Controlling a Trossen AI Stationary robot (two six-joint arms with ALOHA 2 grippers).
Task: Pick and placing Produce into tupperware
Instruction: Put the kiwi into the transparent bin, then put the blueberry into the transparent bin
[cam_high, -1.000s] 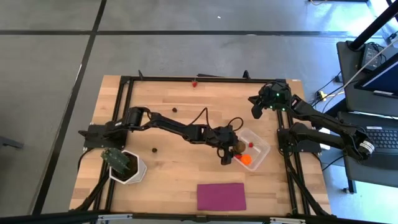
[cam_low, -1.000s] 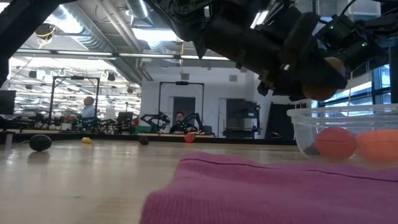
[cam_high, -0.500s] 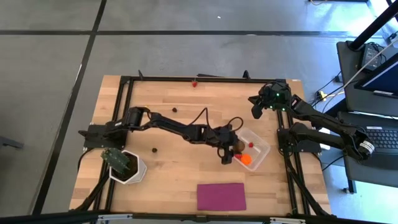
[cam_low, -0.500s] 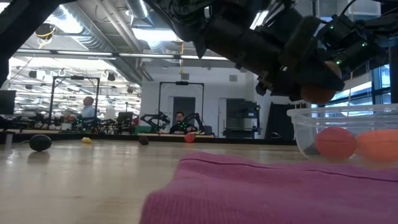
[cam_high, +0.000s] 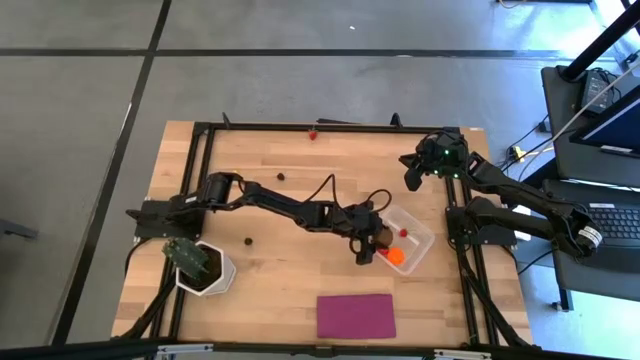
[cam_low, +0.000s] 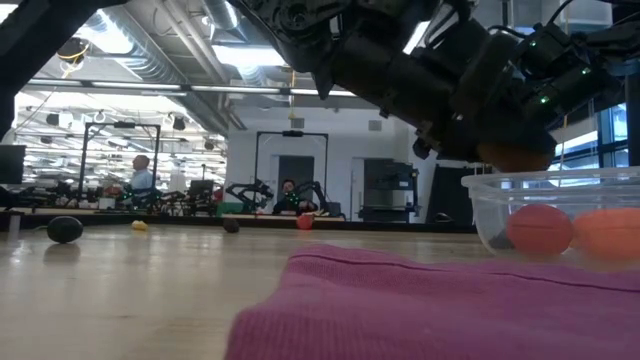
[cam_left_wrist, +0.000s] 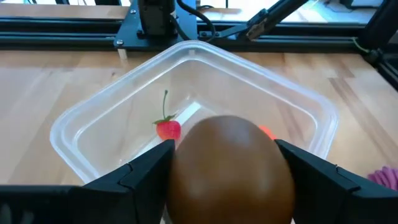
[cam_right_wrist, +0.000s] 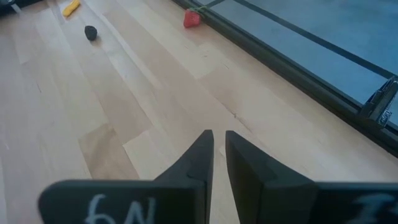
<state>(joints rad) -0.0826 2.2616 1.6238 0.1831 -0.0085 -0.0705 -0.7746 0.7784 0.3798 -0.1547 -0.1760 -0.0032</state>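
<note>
High view: left arm stretched rightward across the table, gripper (cam_high: 372, 243) clamped on brown oval (cam_left_wrist: 230, 165) above the tub's (cam_high: 427, 238) near-left rim; oval's long axis unclear. Right gripper (cam_right_wrist: 218, 152) waits beyond, fingers nearly closed, empty.

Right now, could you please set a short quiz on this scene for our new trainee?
1. True or false: the left hand holds the brown oval above the tupperware.
2. Which piece already lies in the tupperware? A) a small red piece with a green stem B) a yellow bit C) a dark berry
3. Fill in: the right hand waits over bare ____, its fingers nearly together.

Key: 1 true; 2 A; 3 wood.
</note>
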